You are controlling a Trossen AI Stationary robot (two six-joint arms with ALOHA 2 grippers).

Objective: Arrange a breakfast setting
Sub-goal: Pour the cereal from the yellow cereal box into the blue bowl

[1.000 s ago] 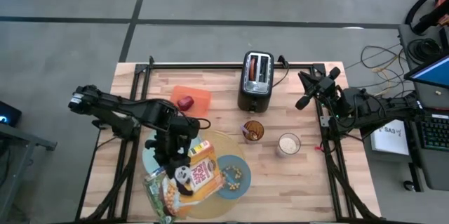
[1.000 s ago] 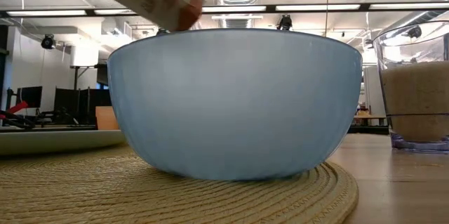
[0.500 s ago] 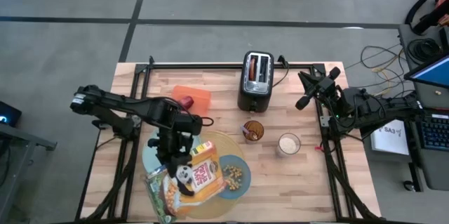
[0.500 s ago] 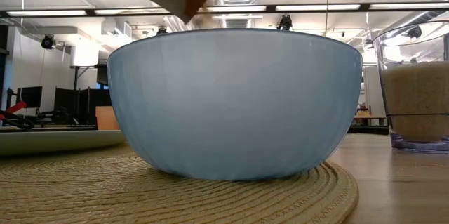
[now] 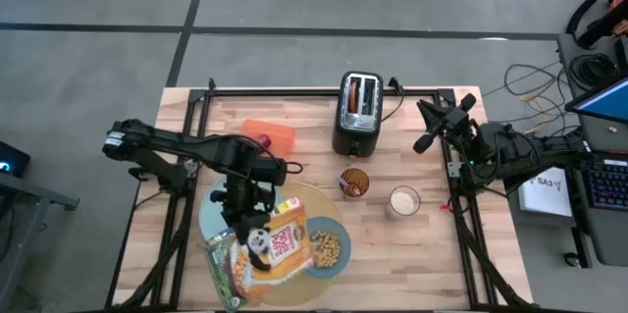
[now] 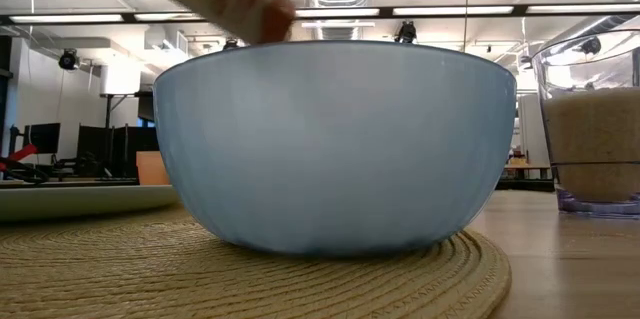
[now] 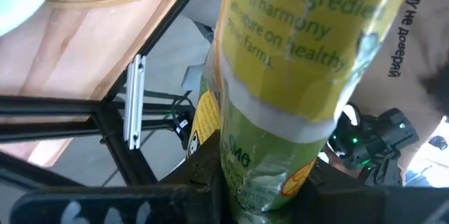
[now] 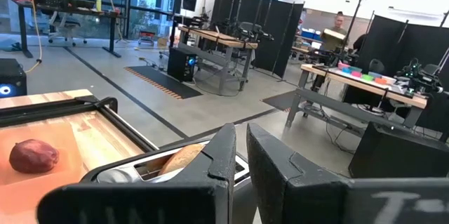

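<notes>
blue bowl (image 5: pixel 327 247) with yellow cereal (image 5: pixel 327 245) on tan placemat (image 5: pixel 319 203) near front edge | left gripper (image 5: pixel 247 217) clamped on cereal box (image 5: pixel 263 257), tilted beside bowl | wooden table (image 5: pixel 422 254) bare right of glass (image 5: pixel 403 200) | right gripper (image 5: pixel 428 139) parked right, fingers together, toward toaster (image 5: pixel 358 113)

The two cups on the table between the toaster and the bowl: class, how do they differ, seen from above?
The cup nearer the toaster holds dark brown, mixed contents, while the clear glass holds a pale, creamy-beige fill. The dark cup looks slightly smaller; the glass sits farther toward the right arm's side. Both stand upright on bare wood, untouched by either gripper.
</notes>
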